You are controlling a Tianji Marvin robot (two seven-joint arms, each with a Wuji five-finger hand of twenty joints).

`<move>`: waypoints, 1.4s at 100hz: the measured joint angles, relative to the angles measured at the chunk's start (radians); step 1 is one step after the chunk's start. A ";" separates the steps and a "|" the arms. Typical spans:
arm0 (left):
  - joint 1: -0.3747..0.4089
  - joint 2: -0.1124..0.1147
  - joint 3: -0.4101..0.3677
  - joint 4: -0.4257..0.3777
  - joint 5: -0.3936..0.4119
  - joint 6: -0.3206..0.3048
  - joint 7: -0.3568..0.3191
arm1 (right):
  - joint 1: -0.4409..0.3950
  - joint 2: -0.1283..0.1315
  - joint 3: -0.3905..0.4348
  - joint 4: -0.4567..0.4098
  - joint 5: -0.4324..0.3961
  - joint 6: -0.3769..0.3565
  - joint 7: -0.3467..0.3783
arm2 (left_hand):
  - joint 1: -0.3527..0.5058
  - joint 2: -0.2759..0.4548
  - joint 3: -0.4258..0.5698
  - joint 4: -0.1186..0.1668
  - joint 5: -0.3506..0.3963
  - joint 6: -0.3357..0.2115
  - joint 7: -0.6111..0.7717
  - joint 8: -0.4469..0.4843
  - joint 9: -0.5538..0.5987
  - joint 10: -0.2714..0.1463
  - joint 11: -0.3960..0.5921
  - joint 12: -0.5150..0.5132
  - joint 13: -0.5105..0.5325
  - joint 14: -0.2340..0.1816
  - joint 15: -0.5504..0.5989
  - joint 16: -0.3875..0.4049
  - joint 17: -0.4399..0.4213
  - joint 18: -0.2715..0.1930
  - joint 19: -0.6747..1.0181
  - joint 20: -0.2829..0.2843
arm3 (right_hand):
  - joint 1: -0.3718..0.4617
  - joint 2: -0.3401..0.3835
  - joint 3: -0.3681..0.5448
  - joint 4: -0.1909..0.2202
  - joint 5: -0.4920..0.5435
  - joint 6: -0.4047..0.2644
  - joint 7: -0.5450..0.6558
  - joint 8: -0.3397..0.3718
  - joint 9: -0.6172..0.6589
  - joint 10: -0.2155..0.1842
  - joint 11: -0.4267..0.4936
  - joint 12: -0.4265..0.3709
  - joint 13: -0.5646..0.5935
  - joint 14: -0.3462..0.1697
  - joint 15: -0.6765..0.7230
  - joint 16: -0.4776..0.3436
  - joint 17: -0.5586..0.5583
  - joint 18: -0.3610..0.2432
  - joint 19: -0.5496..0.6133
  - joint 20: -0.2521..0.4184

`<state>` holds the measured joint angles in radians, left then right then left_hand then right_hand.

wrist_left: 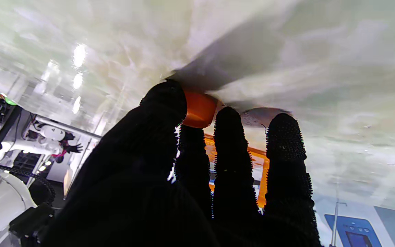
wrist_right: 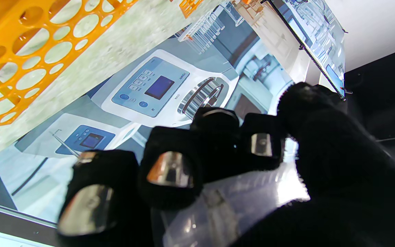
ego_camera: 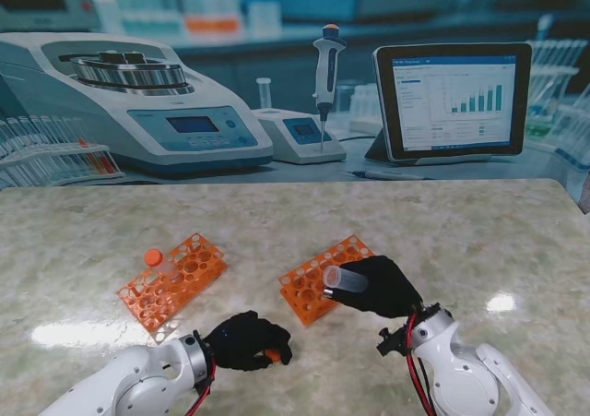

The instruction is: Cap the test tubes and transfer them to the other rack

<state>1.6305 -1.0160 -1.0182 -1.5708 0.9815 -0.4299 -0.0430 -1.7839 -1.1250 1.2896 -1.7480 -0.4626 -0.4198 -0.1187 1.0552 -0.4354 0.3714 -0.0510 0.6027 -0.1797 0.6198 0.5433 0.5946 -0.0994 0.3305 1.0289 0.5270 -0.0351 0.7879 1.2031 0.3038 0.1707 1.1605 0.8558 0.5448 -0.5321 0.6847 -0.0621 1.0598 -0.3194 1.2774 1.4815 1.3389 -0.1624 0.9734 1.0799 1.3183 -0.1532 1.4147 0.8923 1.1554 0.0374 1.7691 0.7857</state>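
Observation:
My right hand (ego_camera: 385,285) is shut on a clear uncapped test tube (ego_camera: 344,279), held tilted with its open mouth toward my left, just over the right orange rack (ego_camera: 309,291). The tube (wrist_right: 231,202) lies across the palm under curled fingers (wrist_right: 170,168). My left hand (ego_camera: 247,340) rests on the table near me, pinching a small orange cap (ego_camera: 272,353) between thumb and fingers; the cap (wrist_left: 199,109) presses against the marble. The left orange rack (ego_camera: 175,280) holds a clear tube (ego_camera: 172,274), and a second orange cap (ego_camera: 153,256) sits on that tube's top.
The marble table (ego_camera: 461,231) ends at a printed lab backdrop showing a centrifuge (ego_camera: 138,102), a pipette (ego_camera: 326,65) and a tablet (ego_camera: 454,98). The rack (wrist_right: 19,51) fills one corner of the right wrist view.

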 measured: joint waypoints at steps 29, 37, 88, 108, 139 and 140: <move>-0.034 -0.004 0.008 0.022 -0.009 0.028 -0.004 | 0.001 0.000 0.000 0.000 0.002 0.006 -0.001 | 0.028 0.020 -0.098 -0.001 0.003 -0.002 0.064 0.018 0.044 -0.007 -0.054 0.076 0.066 0.016 -0.022 0.008 0.043 -0.002 0.002 0.000 | 0.000 0.000 -0.001 0.000 0.000 0.000 0.000 0.000 0.000 0.000 0.000 0.000 0.000 0.001 0.000 0.000 0.000 0.000 0.000 0.000; -0.038 -0.004 0.004 0.025 -0.008 0.035 -0.005 | 0.002 0.000 0.000 0.001 0.002 0.006 -0.001 | 0.037 0.021 -0.105 -0.002 0.011 -0.002 0.072 0.023 0.053 -0.007 -0.071 0.076 0.080 0.019 -0.041 0.007 0.070 -0.003 0.002 -0.012 | 0.000 0.000 -0.001 0.000 0.000 0.000 0.000 0.000 0.000 0.000 0.000 0.000 0.000 0.001 0.000 0.000 0.000 0.000 0.000 0.000; -0.070 -0.010 -0.004 0.060 0.002 0.080 0.021 | 0.015 -0.001 0.000 0.010 0.008 0.006 0.001 | 0.062 -0.013 0.007 -0.072 0.022 0.017 0.097 0.029 0.051 0.004 -0.042 -0.089 0.102 0.019 -0.125 -0.008 0.177 -0.033 -0.035 -0.190 | 0.001 0.000 -0.005 0.000 0.000 0.000 0.000 0.000 0.000 0.000 0.000 0.000 0.000 0.003 0.000 0.000 0.000 0.000 0.000 0.000; -0.045 -0.008 -0.042 0.030 0.019 0.096 -0.015 | 0.018 -0.001 0.000 0.014 0.012 0.006 0.002 | 0.122 -0.058 0.065 -0.069 0.022 0.040 0.085 0.026 0.044 0.012 -0.037 -0.210 0.102 0.031 -0.207 -0.007 0.199 -0.035 -0.051 -0.317 | 0.001 0.000 -0.005 0.000 0.000 0.000 0.000 0.001 0.000 0.000 0.000 0.000 0.000 0.004 0.000 0.000 0.000 0.000 0.000 0.000; -0.052 -0.004 -0.030 0.030 -0.002 0.104 -0.017 | 0.019 -0.001 0.002 0.016 0.014 0.006 0.002 | 0.128 -0.086 0.077 -0.069 0.053 0.065 0.076 0.013 0.054 0.037 -0.009 -0.190 0.138 0.052 -0.215 -0.009 0.257 -0.040 -0.043 -0.352 | 0.001 0.000 -0.006 0.000 0.000 0.000 0.000 0.001 0.000 0.000 0.000 -0.006 0.000 0.004 0.000 0.000 0.000 0.000 0.000 0.000; -0.052 -0.004 -0.030 0.030 -0.002 0.104 -0.016 | 0.019 -0.001 0.002 0.016 0.014 0.006 0.002 | 0.128 -0.087 0.077 -0.069 0.057 0.066 0.074 0.013 0.055 0.039 -0.009 -0.188 0.138 0.052 -0.215 -0.010 0.259 -0.040 -0.043 -0.352 | 0.001 0.000 -0.006 0.000 0.000 0.000 0.000 0.001 0.000 0.000 0.000 -0.006 0.000 0.004 0.000 0.000 0.000 0.000 0.000 0.000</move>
<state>1.5788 -1.0201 -1.0485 -1.5410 0.9792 -0.3258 -0.0594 -1.7652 -1.1258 1.2913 -1.7318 -0.4484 -0.4140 -0.1170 1.1830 -0.5226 0.4482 -0.1198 0.6598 -0.1140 0.6943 0.5560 0.6499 -0.0602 0.3215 0.8411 0.6649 0.0172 0.5731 1.1931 0.5632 0.1310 1.1176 0.5036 0.5460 -0.5321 0.6783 -0.0621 1.0598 -0.3194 1.2774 1.4828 1.3389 -0.1623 0.9734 1.0743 1.3179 -0.1492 1.4147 0.8923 1.1554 0.0373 1.7691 0.7857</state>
